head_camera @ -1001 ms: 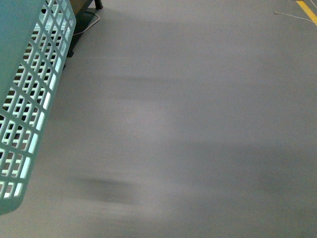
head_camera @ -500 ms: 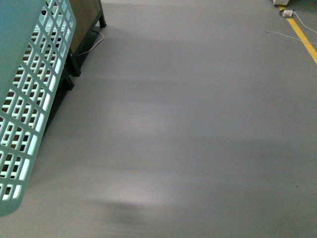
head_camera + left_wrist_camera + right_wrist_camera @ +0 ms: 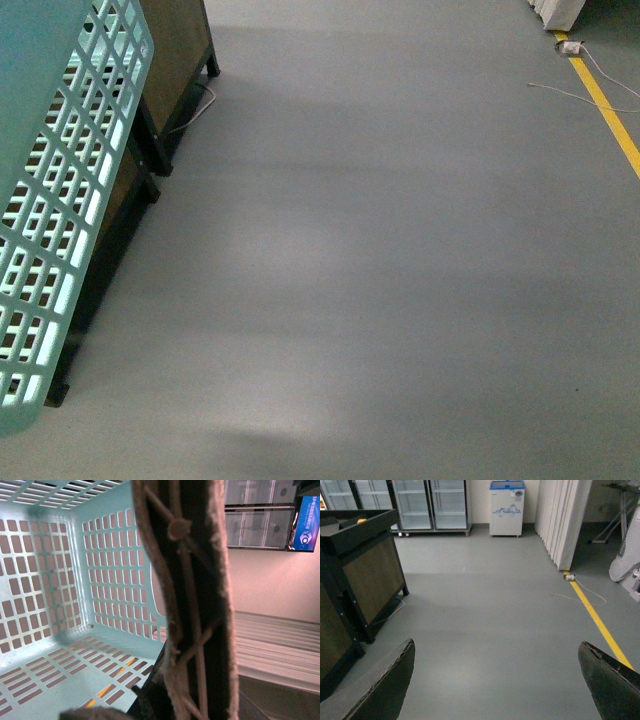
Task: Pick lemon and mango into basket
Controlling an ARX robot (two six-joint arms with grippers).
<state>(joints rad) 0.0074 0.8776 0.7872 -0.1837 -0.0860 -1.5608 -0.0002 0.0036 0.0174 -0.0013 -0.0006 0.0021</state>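
Observation:
The pale turquoise basket [image 3: 60,200] hangs at the far left of the front view, its lattice side facing me. In the left wrist view the basket [image 3: 75,605] shows from inside and holds nothing. Its brown handle [image 3: 195,610] runs close across the lens, and my left gripper is shut on it, the fingers hidden behind it. My right gripper [image 3: 497,680] is open and empty, its two dark fingers [image 3: 385,685] wide apart above bare grey floor. The lemon and the mango are out of view.
A dark wooden stand [image 3: 165,90] on black legs stands behind the basket, also in the right wrist view [image 3: 365,575]. A yellow floor line [image 3: 605,100] and a white cable [image 3: 580,592] lie at the right. Glass fridges [image 3: 427,505] and a white freezer [image 3: 506,507] line the far wall.
The front view has shifted: the dark stand and the yellow line have come further into view and motion blur has gone. The basket keeps its place at the left.

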